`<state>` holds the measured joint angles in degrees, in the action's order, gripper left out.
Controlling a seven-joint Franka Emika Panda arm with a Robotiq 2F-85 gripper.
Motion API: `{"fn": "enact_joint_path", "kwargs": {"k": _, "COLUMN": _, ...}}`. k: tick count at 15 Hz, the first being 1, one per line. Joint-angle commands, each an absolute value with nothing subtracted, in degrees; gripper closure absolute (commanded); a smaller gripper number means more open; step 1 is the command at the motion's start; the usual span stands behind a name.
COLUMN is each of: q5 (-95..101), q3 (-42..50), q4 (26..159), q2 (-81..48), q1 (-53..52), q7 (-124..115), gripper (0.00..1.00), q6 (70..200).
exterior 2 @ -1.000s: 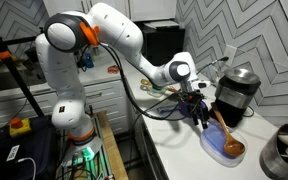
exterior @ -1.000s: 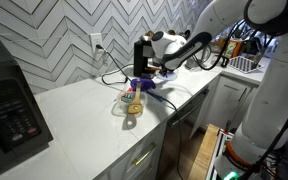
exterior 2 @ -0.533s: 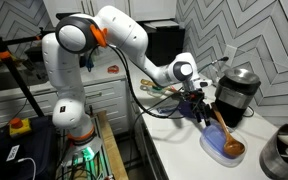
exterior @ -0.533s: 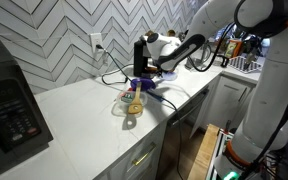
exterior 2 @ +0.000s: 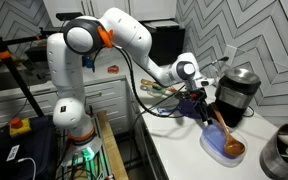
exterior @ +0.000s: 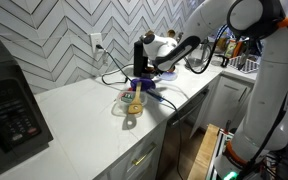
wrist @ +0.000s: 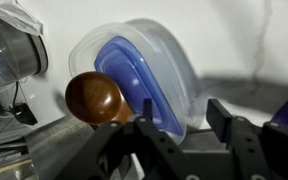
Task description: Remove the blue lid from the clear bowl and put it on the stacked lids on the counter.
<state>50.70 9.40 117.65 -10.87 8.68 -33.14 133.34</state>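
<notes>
In the wrist view a blue lid (wrist: 174, 55) lies in a clear plastic container on the white counter. A round reddish-brown thing, seemingly the bowl of a wooden spoon, touches the lid's left edge. My gripper (wrist: 181, 125) is open and empty, and the lid's near edge reaches just between its fingers. In both exterior views the gripper (exterior 2: 202, 110) (exterior: 161, 71) hovers low beside the lid (exterior 2: 220, 147) and the wooden spoon (exterior 2: 234, 148). The spoon's handle seems to lean over the lid.
A black coffee machine (exterior 2: 239, 92) stands by the wall behind the gripper. A metal pot (exterior 2: 286, 150) sits at the far end. A microwave (exterior: 9, 105) stands further along the counter. The counter's front edge (exterior: 159, 125) is close by. Cables trail near the wall socket.
The arm's upper links have shifted a little. The gripper stays open in nearly the same place by the lid.
</notes>
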Motion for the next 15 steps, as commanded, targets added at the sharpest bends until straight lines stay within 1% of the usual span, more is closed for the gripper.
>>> {"fn": "enact_joint_path", "kwargs": {"k": 1, "q5": 53.43, "q3": 10.4, "q4": 115.89, "q2": -12.83, "q1": 7.22, "q7": -37.69, "gripper": 0.42, "q6": 132.93}}
{"fn": "enact_joint_path", "kwargs": {"k": 2, "q5": 53.95, "q3": 10.41, "q4": 115.52, "q2": -13.1, "q1": 7.03, "q7": -38.63, "gripper": 0.43, "q6": 132.86}}
{"fn": "enact_joint_path", "kwargs": {"k": 7, "q5": 56.6, "q3": 10.3, "q4": 113.61, "q2": -14.73, "q1": 6.3, "q7": -41.91, "gripper": 0.43, "q6": 132.08}}
{"fn": "enact_joint_path", "kwargs": {"k": 11, "q5": 57.98, "q3": 10.36, "q4": 112.55, "q2": -15.85, "q1": 6.01, "q7": -43.11, "gripper": 0.45, "q6": 131.27}}
{"fn": "enact_joint_path", "kwargs": {"k": 14, "q5": 58.85, "q3": 10.33, "q4": 112.25, "q2": -16.46, "q1": 5.91, "q7": -43.57, "gripper": 0.5, "q6": 130.73}}
{"fn": "enact_joint_path", "kwargs": {"k": 15, "q5": 59.15, "q3": 10.35, "q4": 112.13, "q2": -16.61, "q1": 5.88, "q7": -43.71, "gripper": 0.53, "q6": 130.5}}
